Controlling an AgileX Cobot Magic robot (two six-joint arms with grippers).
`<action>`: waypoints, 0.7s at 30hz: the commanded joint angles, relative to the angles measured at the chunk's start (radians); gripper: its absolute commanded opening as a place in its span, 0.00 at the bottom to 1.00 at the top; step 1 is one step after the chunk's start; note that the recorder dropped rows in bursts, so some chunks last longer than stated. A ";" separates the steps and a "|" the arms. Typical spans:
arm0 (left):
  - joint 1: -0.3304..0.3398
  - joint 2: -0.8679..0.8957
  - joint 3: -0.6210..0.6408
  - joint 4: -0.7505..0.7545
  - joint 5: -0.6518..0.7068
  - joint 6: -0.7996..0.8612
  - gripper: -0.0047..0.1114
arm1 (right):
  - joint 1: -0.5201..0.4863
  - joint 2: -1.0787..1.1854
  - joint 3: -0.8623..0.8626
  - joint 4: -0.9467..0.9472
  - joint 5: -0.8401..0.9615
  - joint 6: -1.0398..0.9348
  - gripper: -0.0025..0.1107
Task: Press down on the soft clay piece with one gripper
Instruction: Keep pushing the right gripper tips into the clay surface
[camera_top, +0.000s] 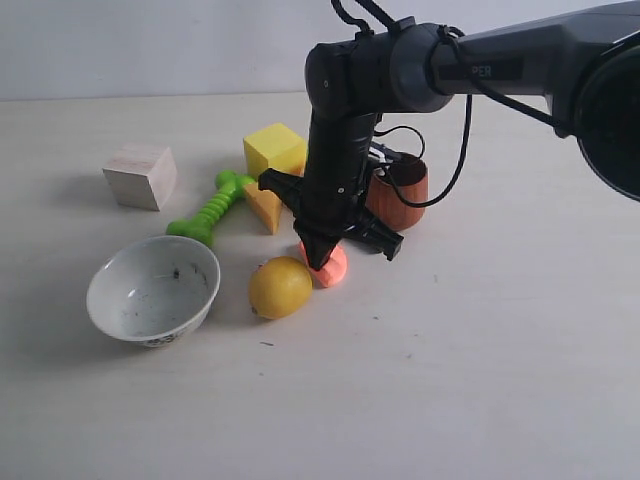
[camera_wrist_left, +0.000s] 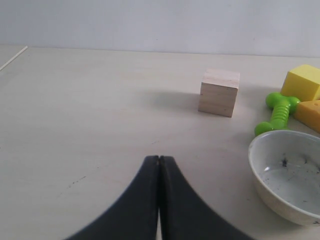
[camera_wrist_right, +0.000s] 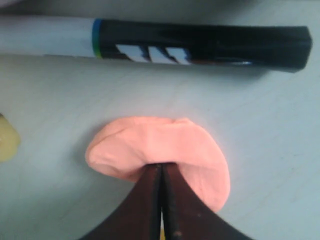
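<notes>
The soft clay piece (camera_top: 334, 267) is a small salmon-pink lump on the table just right of the yellow lemon (camera_top: 280, 287). My right gripper (camera_top: 319, 262) points straight down, shut, with its joined tips sunk into the clay's top. In the right wrist view the clay (camera_wrist_right: 150, 145) bulges around the closed tips (camera_wrist_right: 161, 166). My left gripper (camera_wrist_left: 159, 158) is shut with nothing in it, hovering over bare table, out of sight in the exterior view.
A black-and-white marker (camera_wrist_right: 150, 42) lies just beyond the clay. Around it stand a brown cup (camera_top: 400, 195), a yellow block (camera_top: 274, 150), a green dumbbell toy (camera_top: 212, 210), a white bowl (camera_top: 150, 290) and a wooden cube (camera_top: 140, 176).
</notes>
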 joint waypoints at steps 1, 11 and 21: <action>-0.005 -0.007 0.000 -0.002 -0.009 0.004 0.04 | 0.004 0.000 0.019 -0.042 0.023 -0.002 0.02; -0.005 -0.007 0.000 -0.002 -0.009 0.004 0.04 | 0.002 -0.045 0.017 -0.074 0.019 -0.007 0.02; -0.005 -0.007 0.000 -0.002 -0.009 0.004 0.04 | 0.004 -0.054 0.017 -0.082 0.002 -0.027 0.02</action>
